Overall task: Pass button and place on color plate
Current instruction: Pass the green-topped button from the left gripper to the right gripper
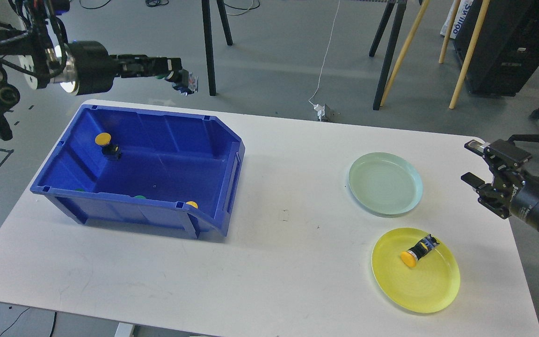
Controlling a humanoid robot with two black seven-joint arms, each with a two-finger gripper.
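- Head view: blue bin (148, 154) is set on the left of the white table (274, 243); a yellow-capped button (106, 142) is seen upright inside near its back left, more caps are partly hidden behind the front wall.
- Green plate (385, 184) and yellow plate (415, 270) are placed on the right, apart, green farther back.
- Yellow button (418, 252) is laid on its side on the yellow plate, long axis diagonal, cap toward near-left, body toward far-right.
- Left gripper (183, 80) is held above the bin's back edge, pinching a green button (163, 76).
- Right gripper (477, 164) is spread, empty, right of the green plate.
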